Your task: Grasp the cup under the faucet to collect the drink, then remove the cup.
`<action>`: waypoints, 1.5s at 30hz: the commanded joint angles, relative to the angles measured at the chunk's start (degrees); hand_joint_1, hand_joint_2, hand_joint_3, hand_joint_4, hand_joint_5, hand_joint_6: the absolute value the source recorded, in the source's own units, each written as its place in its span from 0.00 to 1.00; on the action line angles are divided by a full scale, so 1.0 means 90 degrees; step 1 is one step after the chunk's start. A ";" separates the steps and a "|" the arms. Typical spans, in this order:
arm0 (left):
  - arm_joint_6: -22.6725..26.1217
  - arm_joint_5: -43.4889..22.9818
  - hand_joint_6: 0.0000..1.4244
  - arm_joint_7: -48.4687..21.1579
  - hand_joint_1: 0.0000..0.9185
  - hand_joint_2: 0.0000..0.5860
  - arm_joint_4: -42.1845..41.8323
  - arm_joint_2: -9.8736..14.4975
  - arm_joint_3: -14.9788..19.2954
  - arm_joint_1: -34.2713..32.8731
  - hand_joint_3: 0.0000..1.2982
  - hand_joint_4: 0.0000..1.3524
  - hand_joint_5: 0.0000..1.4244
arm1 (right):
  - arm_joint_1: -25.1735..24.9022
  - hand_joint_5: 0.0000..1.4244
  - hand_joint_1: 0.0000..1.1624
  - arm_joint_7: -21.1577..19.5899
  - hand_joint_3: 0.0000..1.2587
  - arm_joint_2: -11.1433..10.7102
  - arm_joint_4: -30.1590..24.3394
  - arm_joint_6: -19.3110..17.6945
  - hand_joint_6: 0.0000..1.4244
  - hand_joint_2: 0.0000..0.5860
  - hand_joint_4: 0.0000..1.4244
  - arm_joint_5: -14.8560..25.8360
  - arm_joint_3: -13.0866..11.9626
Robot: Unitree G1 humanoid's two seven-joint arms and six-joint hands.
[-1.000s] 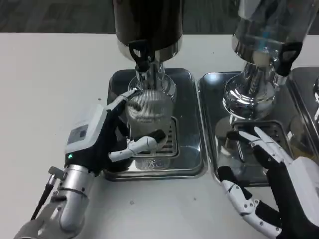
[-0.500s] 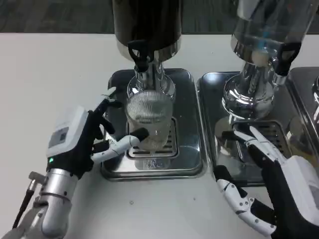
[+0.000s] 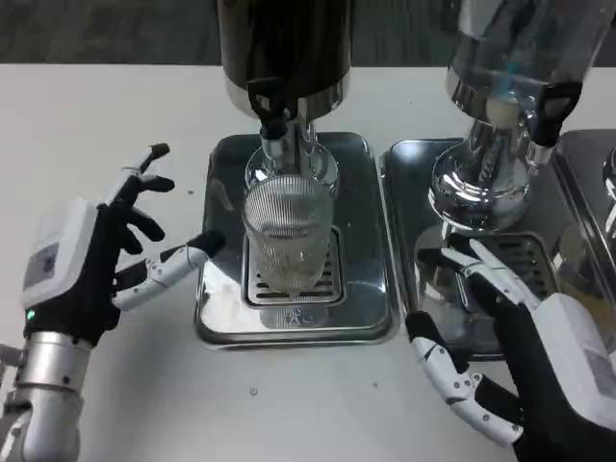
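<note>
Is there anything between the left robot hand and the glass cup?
In the head view, only the shiny metal drip tray's raised left rim and a bit of its floor lie between the left robot hand and the ribbed cup. Nothing else is in the way.

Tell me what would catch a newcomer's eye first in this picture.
The ribbed clear cup standing on the drip tray right under the dark dispenser's faucet. To its left the left hand hovers open with fingers spread, apart from the cup. The right hand lies open over the neighbouring tray, before the clear dispenser.
</note>
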 commanded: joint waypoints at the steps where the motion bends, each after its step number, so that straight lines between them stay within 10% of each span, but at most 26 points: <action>1: -0.0134 -0.0326 0.53 -0.0215 0.12 0.10 -0.0395 0.0413 0.0468 0.0418 0.16 0.30 0.43 | -0.0159 0.09 0.28 -0.0117 0.22 0.0108 0.0133 0.0014 0.13 0.70 0.08 -0.0081 0.0135; 12: -0.1242 -0.2158 0.36 -0.1984 0.00 0.13 -0.0812 0.1164 0.1550 0.0531 0.21 0.21 0.29 | -0.0273 0.10 0.28 -0.0319 0.23 0.0314 0.0297 0.0042 0.13 0.73 0.08 -0.0210 0.0260; 18: -0.1116 -0.4844 0.36 -0.4704 0.00 0.17 -0.0989 0.1286 0.2089 -0.0077 0.28 0.28 0.33 | -0.0361 0.10 0.28 -0.0416 0.23 0.0342 0.0405 0.0029 0.13 0.74 0.09 -0.0190 0.0298; 26: 0.1801 -0.7567 0.27 -0.8720 0.00 0.10 -0.1382 0.1507 0.2572 -0.1260 0.27 0.29 0.31 | -0.0450 0.10 0.28 -0.0462 0.23 0.0371 0.0518 0.0034 0.14 0.76 0.10 -0.0156 0.0333; 34: 0.4915 -0.7959 0.09 -1.1156 0.00 0.05 -0.0400 0.1555 0.2612 -0.2891 0.16 0.10 0.15 | -0.0518 0.11 0.28 -0.0546 0.24 0.0407 0.0656 0.0012 0.14 0.77 0.11 -0.0071 0.0383; 45: 0.5582 -0.7044 0.04 -1.1810 0.00 0.05 0.0972 0.1172 0.2472 -0.4361 0.10 0.05 0.12 | -0.0586 0.11 0.27 -0.0590 0.24 0.0466 0.0794 0.0010 0.14 0.78 0.11 0.0103 0.0383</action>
